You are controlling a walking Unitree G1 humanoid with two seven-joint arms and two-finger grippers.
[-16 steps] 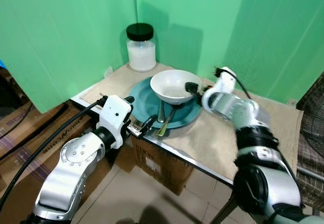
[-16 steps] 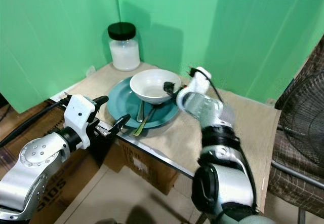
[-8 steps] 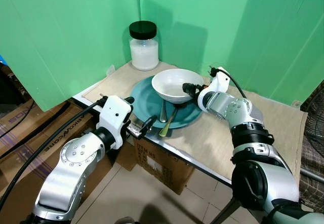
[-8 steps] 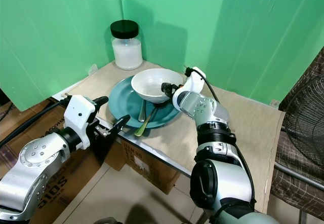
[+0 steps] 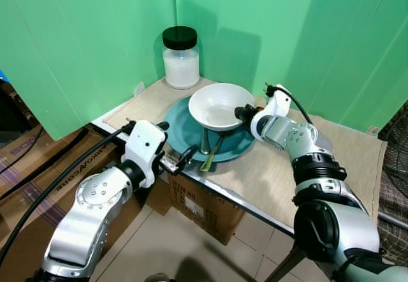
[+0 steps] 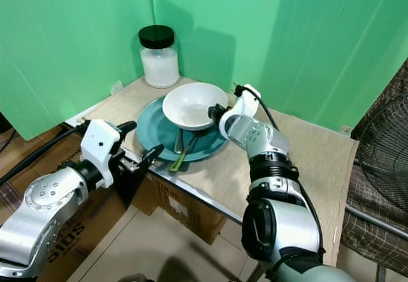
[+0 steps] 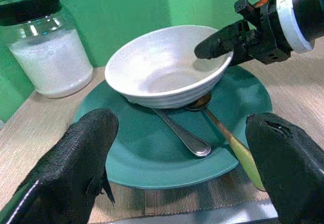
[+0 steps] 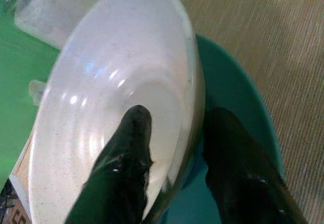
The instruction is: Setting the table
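A white bowl [image 5: 220, 106] sits tilted above a teal plate [image 5: 182, 120] on the table's near left corner. My right gripper [image 5: 243, 112] is shut on the bowl's right rim, one finger [image 8: 126, 158] inside and the other finger [image 8: 235, 163] outside. Under the raised bowl lie a silver spoon [image 7: 183, 136] and a gold-handled spoon [image 7: 234, 145] on the plate. My left gripper [image 5: 177, 147] stands open just off the table's front edge, level with the plate and holding nothing.
A glass jar [image 5: 180, 59] of white powder with a black lid stands in the back corner against the green walls. A beige mat [image 5: 347, 154] covers the table. A cardboard box [image 5: 203, 208] sits under the table. A fan [image 6: 382, 161] stands at the right.
My right gripper has lifted the bowl's right side a little, so the bowl tilts and the spoons show beneath it. The left arm has stayed put.
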